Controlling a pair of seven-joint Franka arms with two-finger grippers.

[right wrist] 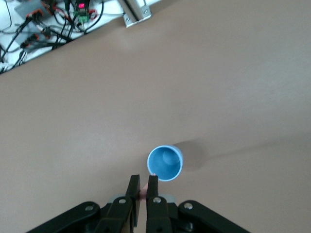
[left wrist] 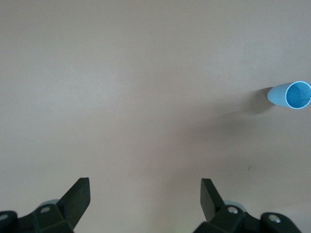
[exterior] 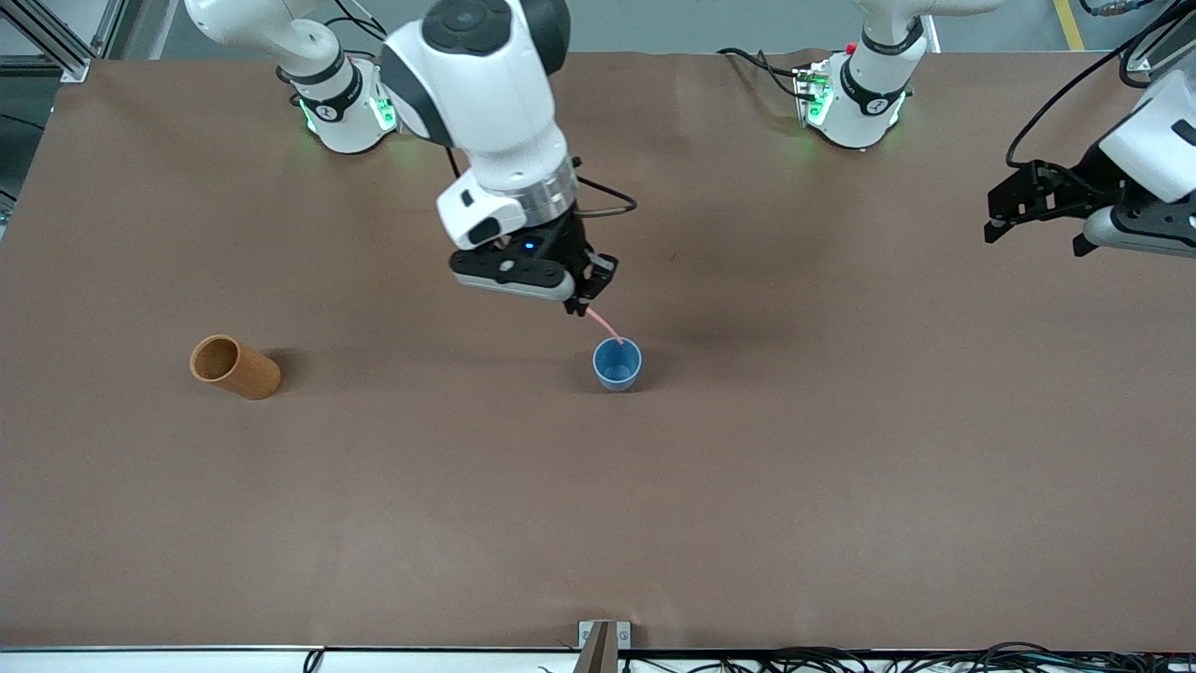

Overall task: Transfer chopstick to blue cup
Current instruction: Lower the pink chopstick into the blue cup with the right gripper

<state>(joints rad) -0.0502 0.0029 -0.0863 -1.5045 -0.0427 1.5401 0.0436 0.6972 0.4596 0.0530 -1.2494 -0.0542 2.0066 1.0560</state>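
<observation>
Lowering the chopstick [exterior: 606, 326] into the blue cup [exterior: 618, 365] is the step in hand. The right gripper [exterior: 579, 301] hangs well above the cup's rim, its fingers [right wrist: 152, 190] pressed together on the chopstick's upper end. The stick slants down from the fingers, and its lower tip is toward the cup's mouth; whether it has gone in at all, and how deep, cannot be told.

The cup stands upright near the middle of the desk [exterior: 841, 486], well away from every edge. The right wrist view shows its mouth open and nothing else inside.

Judgement on the next move: the stick needs to go lower and nearer to upright so that its tip rests on the cup's floor, and only then should the fingers part. A release at the present slant may tip the light cup or let the stick fall out over the rim.

The left gripper [exterior: 1032, 201] waits above the desk at the left arm's end, fingers [left wrist: 77, 196] spread wide and holding nothing, well apart from the work.

An orange cup [exterior: 235, 367] stands upright toward the right arm's end of the desk, well apart from the blue cup. Bare desk surrounds the blue cup on all sides, so the right arm has free room to descend and withdraw upward.
</observation>
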